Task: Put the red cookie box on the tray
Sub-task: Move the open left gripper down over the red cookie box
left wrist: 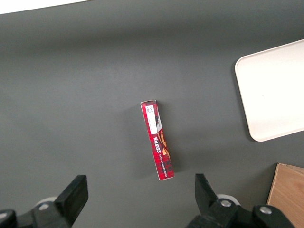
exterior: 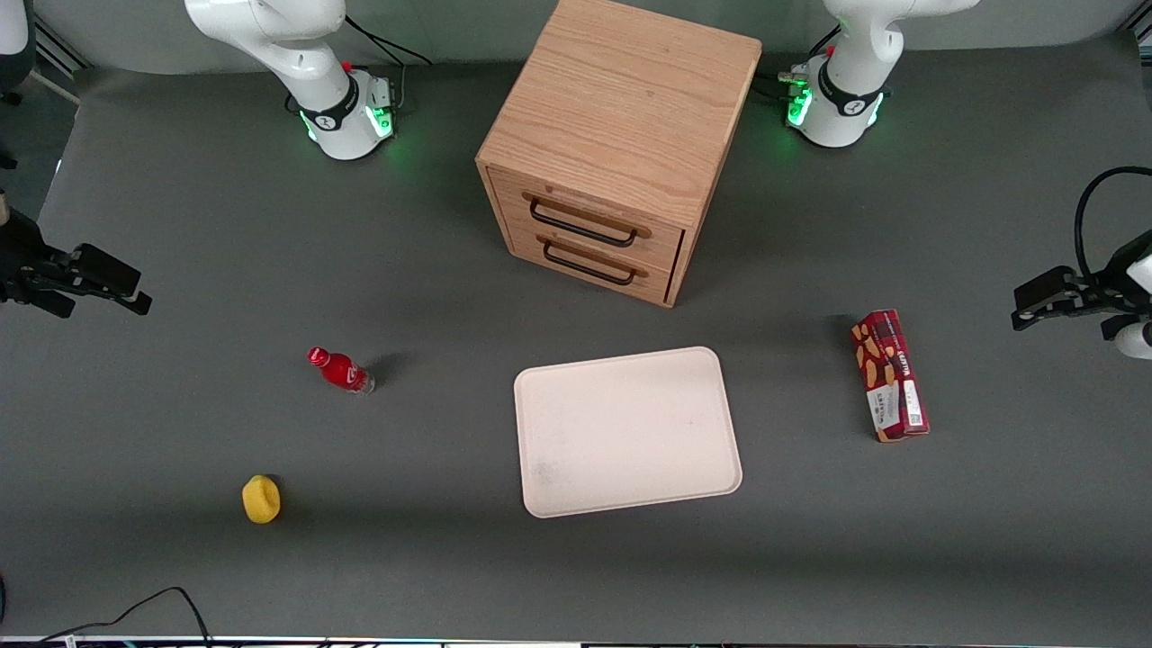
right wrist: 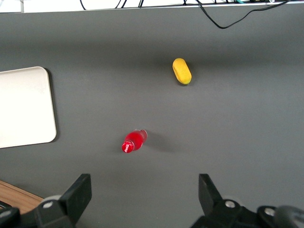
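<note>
The red cookie box (exterior: 889,375) lies flat on the grey table toward the working arm's end, its white label end nearer the front camera. It also shows in the left wrist view (left wrist: 157,139). The cream-white tray (exterior: 627,430) lies flat mid-table in front of the wooden drawer cabinet, with nothing on it; its corner shows in the left wrist view (left wrist: 271,90). My left gripper (exterior: 1026,306) hangs open and empty high above the table, apart from the box and farther out toward the working arm's end. In the left wrist view the gripper (left wrist: 141,195) has its fingers spread wide.
A wooden two-drawer cabinet (exterior: 615,144) stands farther from the front camera than the tray. A small red bottle (exterior: 340,370) and a yellow object (exterior: 261,499) lie toward the parked arm's end. A black cable (exterior: 135,612) runs near the table's front edge.
</note>
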Robot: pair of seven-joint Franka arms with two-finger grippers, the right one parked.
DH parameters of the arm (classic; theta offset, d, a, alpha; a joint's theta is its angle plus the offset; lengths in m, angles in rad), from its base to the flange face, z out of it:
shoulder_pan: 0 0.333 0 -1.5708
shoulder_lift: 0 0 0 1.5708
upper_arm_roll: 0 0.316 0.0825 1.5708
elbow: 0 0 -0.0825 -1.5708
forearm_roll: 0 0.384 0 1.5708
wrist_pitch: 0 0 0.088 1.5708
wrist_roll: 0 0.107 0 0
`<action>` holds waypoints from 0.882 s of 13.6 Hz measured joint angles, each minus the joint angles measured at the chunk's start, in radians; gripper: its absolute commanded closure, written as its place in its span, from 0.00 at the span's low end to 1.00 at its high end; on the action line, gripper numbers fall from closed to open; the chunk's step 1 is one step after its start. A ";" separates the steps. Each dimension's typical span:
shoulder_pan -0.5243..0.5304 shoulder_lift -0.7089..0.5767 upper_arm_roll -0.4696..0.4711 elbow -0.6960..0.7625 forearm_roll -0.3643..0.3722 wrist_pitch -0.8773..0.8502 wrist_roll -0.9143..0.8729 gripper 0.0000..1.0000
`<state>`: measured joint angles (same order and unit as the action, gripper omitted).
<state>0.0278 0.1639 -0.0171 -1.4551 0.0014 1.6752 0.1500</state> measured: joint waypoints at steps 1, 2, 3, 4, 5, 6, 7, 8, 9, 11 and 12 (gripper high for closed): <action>0.000 0.000 0.000 -0.001 0.000 0.000 0.000 0.00; 0.000 0.000 0.000 -0.002 0.000 0.000 0.000 0.00; 0.000 0.000 0.000 -0.003 0.000 0.000 0.000 0.00; 0.000 0.001 0.000 -0.003 0.000 0.000 0.000 0.00; 0.000 0.003 -0.001 -0.004 0.000 0.000 0.000 0.00; -0.001 0.006 -0.001 -0.004 0.000 0.000 0.000 0.00; -0.003 0.010 -0.002 -0.005 0.000 0.000 -0.001 0.00; -0.004 0.014 -0.003 -0.005 0.000 0.000 -0.002 0.00; -0.006 0.020 -0.004 -0.005 0.000 0.000 -0.004 0.00; -0.008 0.038 -0.007 -0.008 0.000 0.000 -0.006 0.00; -0.008 0.054 -0.008 -0.012 0.000 0.001 -0.007 0.00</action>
<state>0.0194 0.2182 -0.0254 -1.4670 0.0014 1.6765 0.1428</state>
